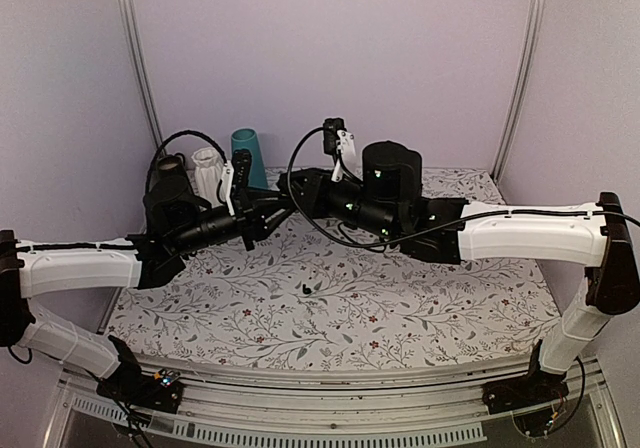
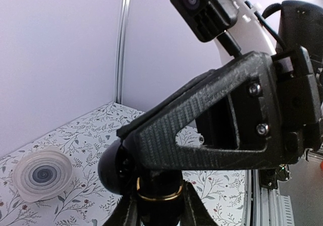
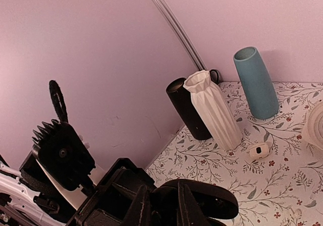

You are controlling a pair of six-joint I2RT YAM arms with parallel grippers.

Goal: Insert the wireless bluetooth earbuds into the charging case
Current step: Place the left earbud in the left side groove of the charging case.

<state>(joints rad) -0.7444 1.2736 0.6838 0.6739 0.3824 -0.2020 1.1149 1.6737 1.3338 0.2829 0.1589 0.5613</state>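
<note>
Clearly working in mid-air, with both grippers tip to tip above the far middle of the flowered cloth [image 1: 400, 308]. Has the charging case [image 2: 112, 171] up there in the left gripper [image 2: 160, 206], pinched tight around its dark lower part, with the rounded black shell bulging out to one side. Has the right gripper [image 3: 162, 208] squeezed almost together, right against that case; cannot tell whether anything as small as an earbud sits between its tips. Can make out one loose earbud [image 1: 305, 290] as a dark speck on the cloth, well below the joined grippers, toward the near edge and about midway across. Too tiny to give its long axis. Probably calls for a drop straight down and back toward the near edge. Best done by the right gripper, seemingly not burdened with carrying the case.
</note>
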